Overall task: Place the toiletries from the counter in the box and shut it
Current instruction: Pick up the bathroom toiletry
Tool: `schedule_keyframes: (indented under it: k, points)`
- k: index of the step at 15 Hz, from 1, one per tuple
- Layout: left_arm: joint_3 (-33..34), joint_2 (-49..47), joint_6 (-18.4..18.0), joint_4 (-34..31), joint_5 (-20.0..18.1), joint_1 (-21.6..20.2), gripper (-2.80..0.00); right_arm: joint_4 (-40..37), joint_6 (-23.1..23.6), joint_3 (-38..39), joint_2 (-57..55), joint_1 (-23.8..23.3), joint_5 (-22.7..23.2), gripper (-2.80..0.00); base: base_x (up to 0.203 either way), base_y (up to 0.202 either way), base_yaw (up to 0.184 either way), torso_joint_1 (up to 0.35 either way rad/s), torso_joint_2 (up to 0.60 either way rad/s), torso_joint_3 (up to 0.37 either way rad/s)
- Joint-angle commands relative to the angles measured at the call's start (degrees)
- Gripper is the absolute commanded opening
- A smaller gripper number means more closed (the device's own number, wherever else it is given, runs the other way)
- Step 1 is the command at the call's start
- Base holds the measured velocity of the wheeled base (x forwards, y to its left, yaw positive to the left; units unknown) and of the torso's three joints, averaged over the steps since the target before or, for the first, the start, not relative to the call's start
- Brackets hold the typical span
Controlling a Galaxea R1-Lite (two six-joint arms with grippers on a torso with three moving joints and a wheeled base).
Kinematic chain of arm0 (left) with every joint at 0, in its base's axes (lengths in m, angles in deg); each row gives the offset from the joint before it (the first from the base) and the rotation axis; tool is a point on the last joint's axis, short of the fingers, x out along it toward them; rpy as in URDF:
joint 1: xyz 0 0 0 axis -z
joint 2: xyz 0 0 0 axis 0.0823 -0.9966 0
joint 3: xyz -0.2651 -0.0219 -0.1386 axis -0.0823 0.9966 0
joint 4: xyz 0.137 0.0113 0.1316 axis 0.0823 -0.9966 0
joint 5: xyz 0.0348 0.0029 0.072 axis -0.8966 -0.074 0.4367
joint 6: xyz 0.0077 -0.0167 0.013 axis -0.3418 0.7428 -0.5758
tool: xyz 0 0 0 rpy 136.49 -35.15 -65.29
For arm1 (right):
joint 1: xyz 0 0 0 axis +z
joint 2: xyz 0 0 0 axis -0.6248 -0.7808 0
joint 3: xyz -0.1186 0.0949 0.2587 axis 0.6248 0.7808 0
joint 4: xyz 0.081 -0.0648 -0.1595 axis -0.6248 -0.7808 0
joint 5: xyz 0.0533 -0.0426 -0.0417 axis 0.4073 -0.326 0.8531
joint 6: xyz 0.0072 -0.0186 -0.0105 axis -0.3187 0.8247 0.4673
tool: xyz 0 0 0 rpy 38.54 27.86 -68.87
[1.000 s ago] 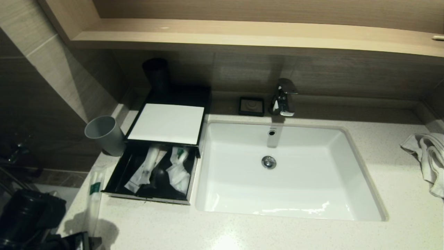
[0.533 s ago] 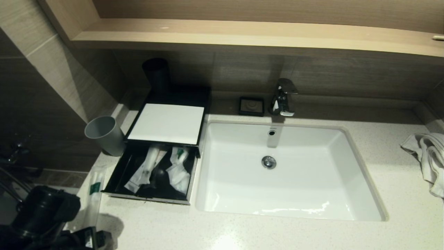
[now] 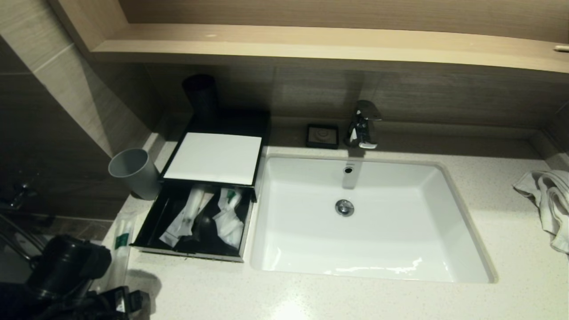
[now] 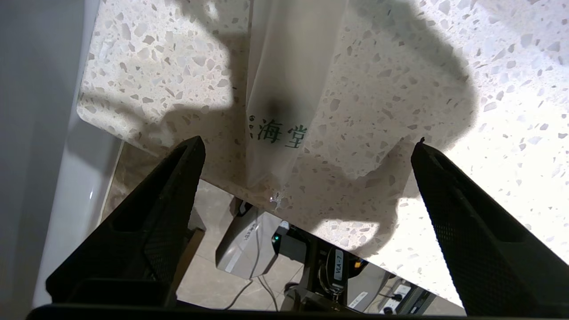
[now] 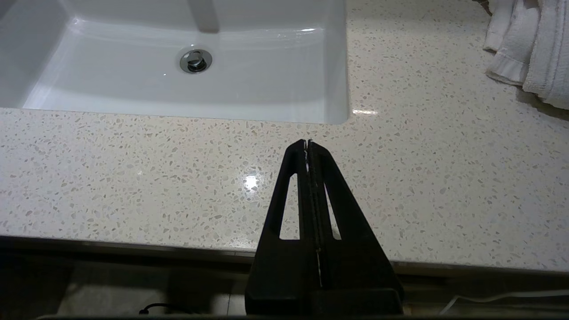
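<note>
A black box stands left of the sink with a white top (image 3: 213, 158) and its drawer (image 3: 149, 222) pulled open. Several white toiletry packets (image 3: 229, 218) lie in the drawer. One long translucent packet with a green label (image 3: 120, 249) lies on the counter left of the drawer, reaching the counter's front edge. It also shows in the left wrist view (image 4: 289, 89). My left gripper (image 4: 309, 139) is open and empty, just above the packet's near end at the counter edge; in the head view it is at the bottom left (image 3: 129, 304). My right gripper (image 5: 307, 141) is shut and empty over the counter's front edge.
A grey cup (image 3: 133, 173) stands left of the box and a black cup (image 3: 201, 95) behind it. The white sink (image 3: 444, 213), faucet (image 3: 363, 124) and soap dish (image 3: 322, 135) are in the middle. A white towel (image 3: 549, 204) lies at the far right.
My left arm has opened its gripper wider and moved slightly down, toward the near end of the packet on the counter. Nothing else has moved.
</note>
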Motion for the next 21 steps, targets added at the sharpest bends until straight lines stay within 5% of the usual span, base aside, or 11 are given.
schedule_keyframes:
  k: [1, 21]
  points:
    - [0.1, -0.2, 0.4, 0.0, 0.1, -0.2, 0.0, 0.0, 0.0, 0.0, 0.0, 0.0, 0.1, -2.8, 0.0, 0.0, 0.0, 0.0, 0.0, 0.0]
    - [0.2, -0.2, 0.4, 0.1, -2.4, -2.1, 0.0, 0.0, 0.0, 0.0, 0.0, 0.0, 0.1, -2.8, 0.0, 0.0, 0.0, 0.0, 0.0, 0.0]
